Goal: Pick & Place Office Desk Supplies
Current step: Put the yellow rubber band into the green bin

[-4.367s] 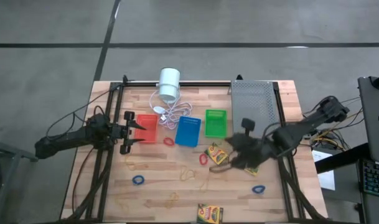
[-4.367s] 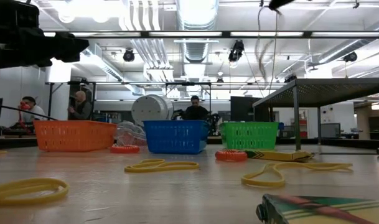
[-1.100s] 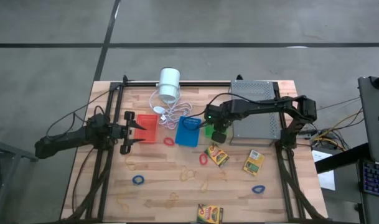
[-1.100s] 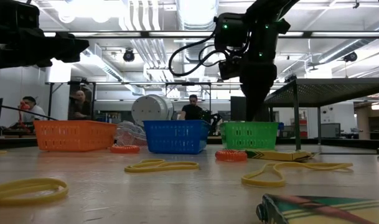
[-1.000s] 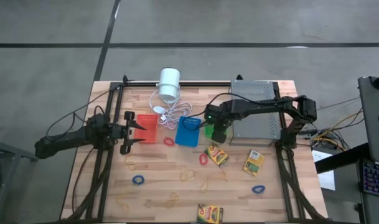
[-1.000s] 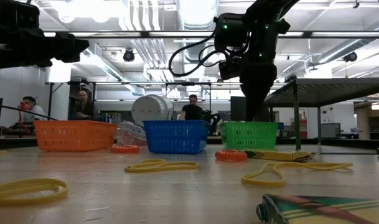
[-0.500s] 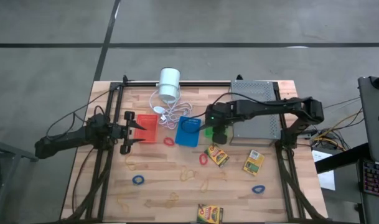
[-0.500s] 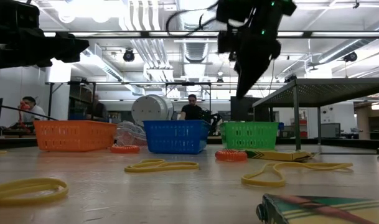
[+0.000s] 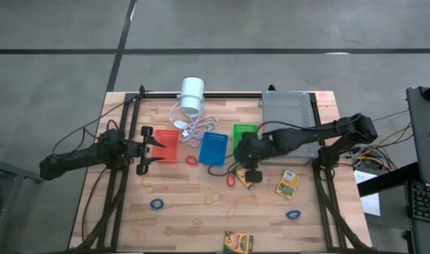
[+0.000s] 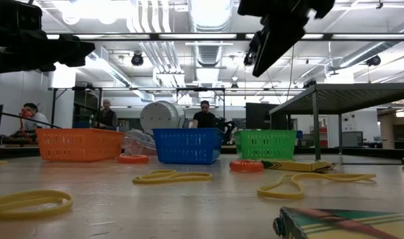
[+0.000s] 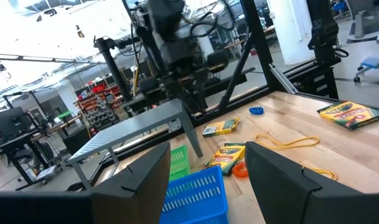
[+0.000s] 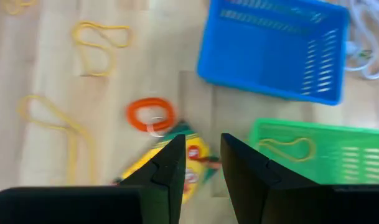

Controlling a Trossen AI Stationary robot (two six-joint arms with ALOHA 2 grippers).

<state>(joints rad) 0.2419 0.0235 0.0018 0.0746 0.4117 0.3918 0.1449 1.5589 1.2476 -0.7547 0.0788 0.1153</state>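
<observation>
1. The right gripper [image 9: 248, 169] is held above the table, just in front of the green basket [image 9: 244, 133], over a crayon box [image 12: 161, 162]; its fingers [image 12: 172, 165] are seen slightly parted with nothing between them.
2. The left gripper [image 9: 158, 152] is parked beside the red-orange basket [image 9: 165, 143], well to the left of the green basket; its fingers [image 11: 142, 177] are about half open and empty.
3. The grey perforated tray [image 9: 289, 116] is raised on legs just right of the green basket.
4. The blue basket [image 9: 215, 147] is set just left of the green basket.
5. A tan rubber band [image 12: 290, 148] is seen lying inside the green basket.
6. A second crayon box [image 9: 288, 184] lies in front and to the right of the green basket; a third [image 9: 239, 242] lies far in front, at the table edge.
7. A red rubber band [image 12: 150, 114] lies just beside the first crayon box, in front of the green basket.
8. Blue rubber bands [image 9: 157, 204] and more tan ones [image 9: 215, 197] are scattered well in front of the green basket.
</observation>
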